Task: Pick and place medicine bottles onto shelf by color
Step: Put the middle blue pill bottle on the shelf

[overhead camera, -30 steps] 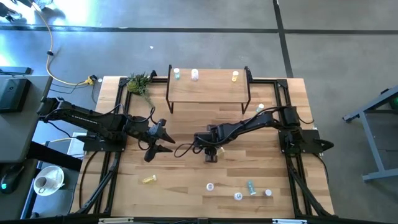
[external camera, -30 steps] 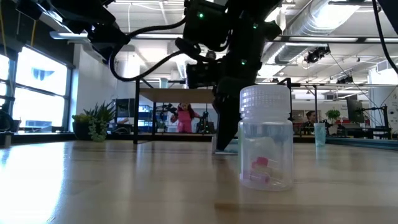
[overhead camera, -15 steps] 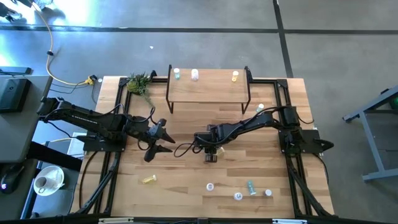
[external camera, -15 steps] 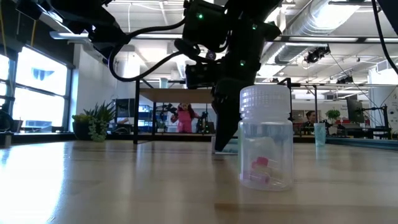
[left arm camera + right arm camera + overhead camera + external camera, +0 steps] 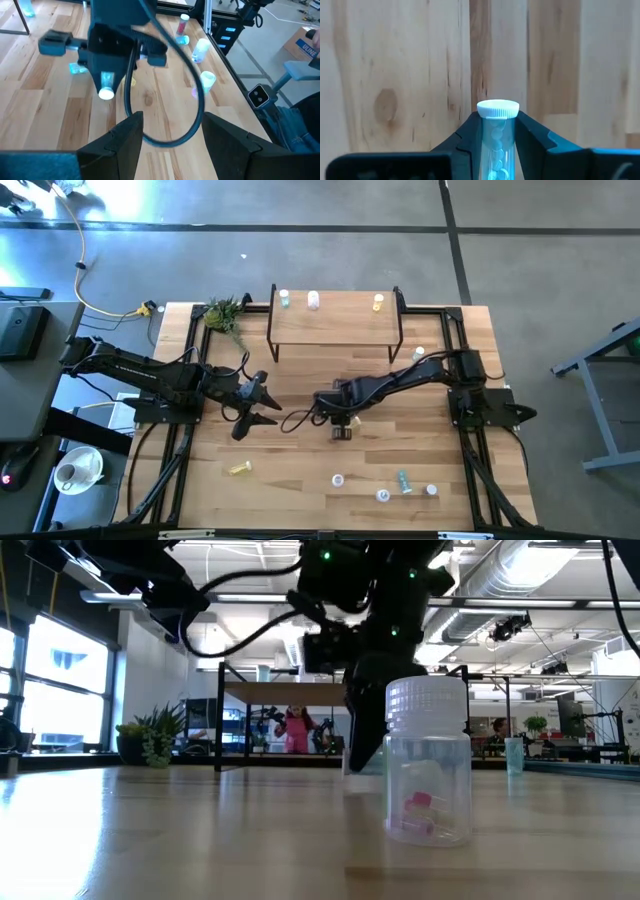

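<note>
My right gripper [image 5: 341,427] points down at mid-table, shut on a light blue bottle [image 5: 498,142] with a white cap [image 5: 498,108]. In the low view it stands behind a near clear bottle [image 5: 428,765] with pink pills. My left gripper [image 5: 266,406] is open and empty, hovering left of it, its fingers wide apart in the left wrist view [image 5: 172,135]. The shelf [image 5: 336,322] stands at the far edge with three bottles: green [image 5: 284,298], pinkish [image 5: 313,300] and yellow [image 5: 378,302]. Loose bottles lie near the front edge. My right gripper pinches the bottle's sides [image 5: 487,131] just below the cap between its two fingers [image 5: 532,131]. The fingers come from above, pointing down, and the bottle lies along them with its cap past the fingertips toward the table. In the low view it seems just clear of the tabletop.
A yellow bottle [image 5: 238,469] lies front left. Several bottles lie front right: white [image 5: 338,479], another [image 5: 383,495], teal [image 5: 403,481], another [image 5: 431,490]. One bottle [image 5: 418,354] stands by the right arm. A small plant [image 5: 224,313] sits left of the shelf.
My right gripper has risen a little off the tabletop with the light blue bottle still between its fingers.
</note>
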Tool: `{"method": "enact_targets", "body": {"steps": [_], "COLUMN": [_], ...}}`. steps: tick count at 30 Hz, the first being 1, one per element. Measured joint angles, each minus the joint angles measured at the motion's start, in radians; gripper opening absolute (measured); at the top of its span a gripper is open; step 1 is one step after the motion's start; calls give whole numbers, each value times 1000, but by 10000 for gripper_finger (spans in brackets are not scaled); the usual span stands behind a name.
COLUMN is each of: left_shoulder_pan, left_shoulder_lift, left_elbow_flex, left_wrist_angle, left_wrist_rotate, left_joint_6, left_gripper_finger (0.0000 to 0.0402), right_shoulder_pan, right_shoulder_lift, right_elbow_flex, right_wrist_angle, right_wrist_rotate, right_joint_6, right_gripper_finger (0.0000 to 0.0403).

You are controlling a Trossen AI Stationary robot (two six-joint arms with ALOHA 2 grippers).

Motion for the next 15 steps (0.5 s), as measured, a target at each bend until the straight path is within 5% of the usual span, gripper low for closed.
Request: {"method": "enact_targets", "body": {"steps": [15], "left_shoulder_pan": [0], "left_shoulder_lift": [0], "left_elbow_flex": [0], "left_wrist_angle": [-1], "left_wrist_rotate": [0], "left_joint_6": [0], "left_gripper_finger": [193], "right_shoulder_pan": [23], "right_shoulder_lift": [-231], "right_elbow_flex": [0], "right_wrist_angle": [-23], "right_wrist_rotate": [165], "right_joint_6": [8], "right_gripper_finger": [81]}}
